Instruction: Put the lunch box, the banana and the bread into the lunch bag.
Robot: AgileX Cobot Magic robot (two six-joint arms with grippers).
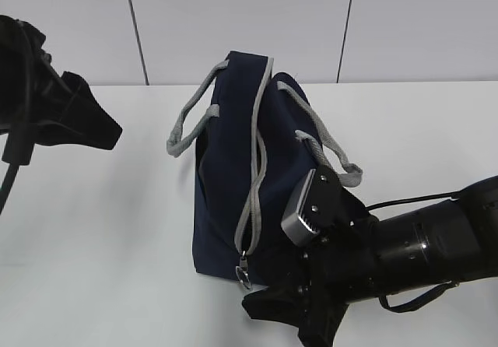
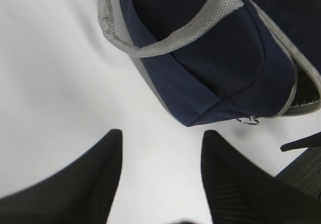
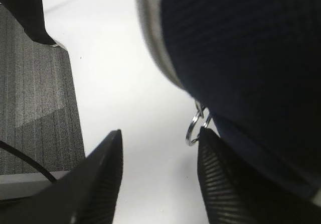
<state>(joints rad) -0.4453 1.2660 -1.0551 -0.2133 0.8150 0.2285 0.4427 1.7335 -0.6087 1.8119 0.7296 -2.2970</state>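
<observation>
1. The lunch bag stands on the white table near the middle of the exterior view, dark navy, with its grey zipper running from the top edge down to its near bottom corner.
2. The round metal pull ring hangs at the zipper's lower end, at about 6 o'clock from the bag's middle, just above the tabletop.
3. Two grey webbing handles show: one loops out at 10 o'clock from the bag, the other droops at 3 o'clock toward the right arm.
4. The left gripper hovers over bare table with its jaws apart and nothing between them; the bag's bottom corner lies at 1 o'clock from it in the left wrist view, well clear of the fingers.
5. In the exterior view that left arm sits at 9 o'clock from the bag, apart from it.
6. The right gripper is low at the bag's near corner, jaws apart; the pull ring sits just above its right finger, which lies against the navy fabric. Whether the ring touches the finger is unclear.
7. Nothing is clamped between the right jaws.
8. A grey floor shows past the table edge at 9 o'clock in the right wrist view.
</observation>
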